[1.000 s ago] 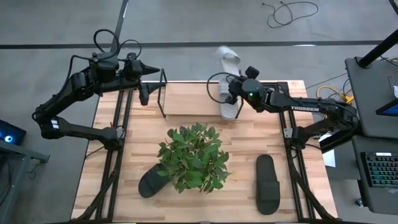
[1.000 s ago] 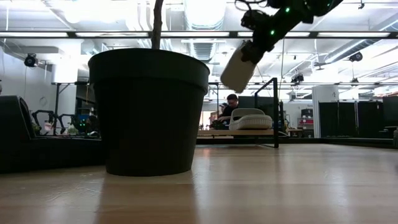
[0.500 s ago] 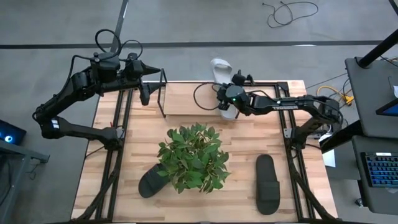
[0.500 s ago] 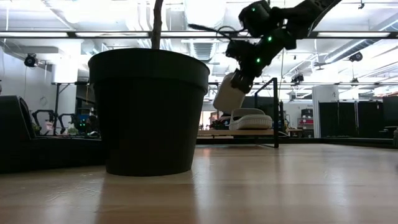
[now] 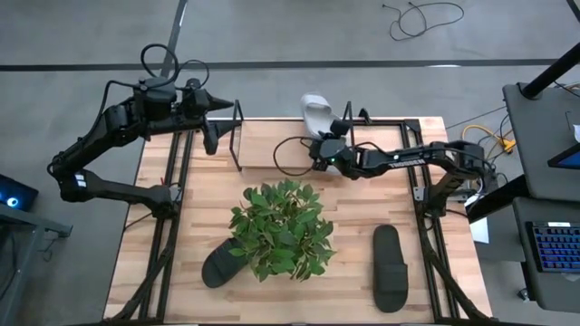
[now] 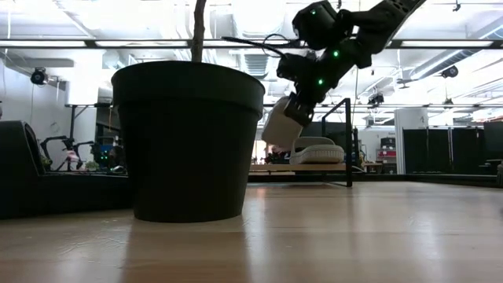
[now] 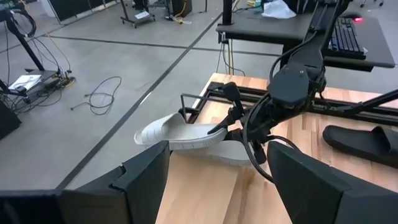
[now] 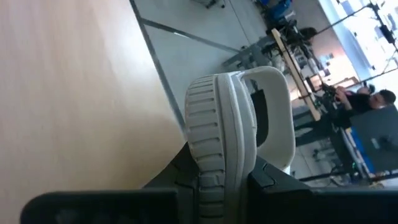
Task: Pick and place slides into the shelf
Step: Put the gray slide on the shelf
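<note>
My right gripper (image 5: 323, 138) is shut on a light grey slide (image 5: 314, 110) over the table's far edge, between the ends of the black rod shelf (image 5: 238, 143). The held slide also shows in the low view (image 6: 281, 126) and the left wrist view (image 7: 177, 134). A second grey slide (image 6: 317, 149) lies sole down just beneath it (image 7: 239, 157), mostly hidden under my right arm in the high view. Two black slides lie on the near half of the table: one (image 5: 390, 267) at the right, one (image 5: 220, 265) partly under the plant. My left gripper (image 5: 227, 102) waits open at the far left. My right gripper pinches the slide's end opposite the strap (image 8: 217, 171) through its thickness, one finger (image 8: 177, 180) on the sole's underside and one (image 8: 267, 180) on the footbed. The fingers reach slanting down from the table's right, along the slide. The slide is lifted clear, its strap end (image 5: 313, 102) past the far edge.
A potted green plant (image 5: 283, 228) stands mid-table; its black pot (image 6: 189, 141) fills the low view's left. Black frame rails (image 5: 172, 190) run along both table sides. A person (image 8: 379, 102) sits in the room beyond.
My right gripper has gone down and toward the table's left along the far edge, still shut on the grey slide. The slide has sunk with it, staying clear of the table, and now hangs lower, just above the second grey slide.
</note>
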You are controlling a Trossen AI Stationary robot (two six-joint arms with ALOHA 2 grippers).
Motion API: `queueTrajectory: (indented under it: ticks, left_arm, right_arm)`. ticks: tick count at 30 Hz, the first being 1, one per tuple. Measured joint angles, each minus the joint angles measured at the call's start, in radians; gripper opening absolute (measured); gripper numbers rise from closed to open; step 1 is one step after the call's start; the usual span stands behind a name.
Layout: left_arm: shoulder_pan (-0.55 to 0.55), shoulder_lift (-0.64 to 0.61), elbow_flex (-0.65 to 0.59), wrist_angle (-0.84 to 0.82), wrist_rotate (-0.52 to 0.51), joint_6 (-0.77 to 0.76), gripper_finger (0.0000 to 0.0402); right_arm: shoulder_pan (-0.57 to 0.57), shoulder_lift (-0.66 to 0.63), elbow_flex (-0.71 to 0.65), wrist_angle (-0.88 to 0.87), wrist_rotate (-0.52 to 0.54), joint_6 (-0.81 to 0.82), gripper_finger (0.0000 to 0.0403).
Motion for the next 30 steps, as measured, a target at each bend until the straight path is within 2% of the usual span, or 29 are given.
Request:
queueTrajectory:
  ticks: [7,14,22,25,30]
  left_arm:
    - [0.001,0.000,-0.003,-0.041,-0.007,0.001,0.0255]
    - [0.001,0.000,-0.010,-0.035,-0.050,0.003,0.0255]
    - [0.001,-0.001,-0.053,-0.038,-0.053,0.003,0.0255]
    - [0.001,-0.001,-0.069,-0.037,-0.083,0.003,0.0255]
    - [0.001,-0.001,-0.078,-0.035,-0.102,0.003,0.0255]
  right_arm:
    - [0.044,0.074,0.000,0.075,0.104,-0.008,0.0045]
    - [0.079,0.114,0.004,0.136,0.155,-0.065,0.0045]
    - [0.126,0.142,0.013,0.133,0.157,-0.034,0.0045]
    - [0.158,0.157,0.026,0.129,0.161,-0.034,0.0045]
    - [0.191,0.166,0.042,0.038,0.257,0.016,0.0045]
